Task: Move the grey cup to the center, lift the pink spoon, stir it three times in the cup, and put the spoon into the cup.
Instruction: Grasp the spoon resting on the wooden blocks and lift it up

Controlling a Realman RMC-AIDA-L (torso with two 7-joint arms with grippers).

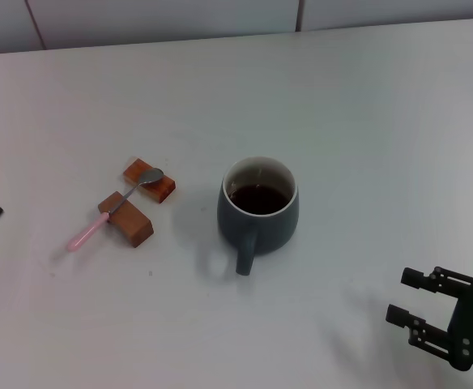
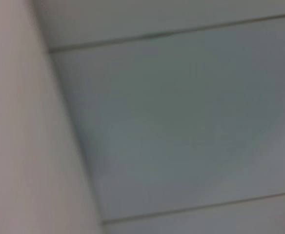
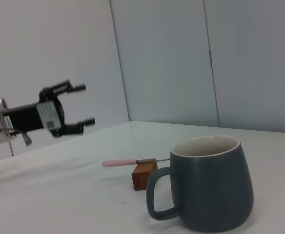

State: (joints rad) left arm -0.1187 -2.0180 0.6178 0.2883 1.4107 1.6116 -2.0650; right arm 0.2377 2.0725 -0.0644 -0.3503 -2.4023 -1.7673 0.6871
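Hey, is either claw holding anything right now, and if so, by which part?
Nothing is held. The left claw and right claw are both open and empty; the spoon lies on its blocks.

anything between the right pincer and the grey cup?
Nothing: in the head view, only bare table lies between the open right pincer and the grey cup. The cup's handle points toward the robot.

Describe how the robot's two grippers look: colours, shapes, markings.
The right gripper is matte black, with two blocky, stepped fingers on a flat plate dotted with small holes. The left gripper, seen across the table from the right wrist, is also black with two thin prongs, a white label on its body and a silvery wrist section behind.
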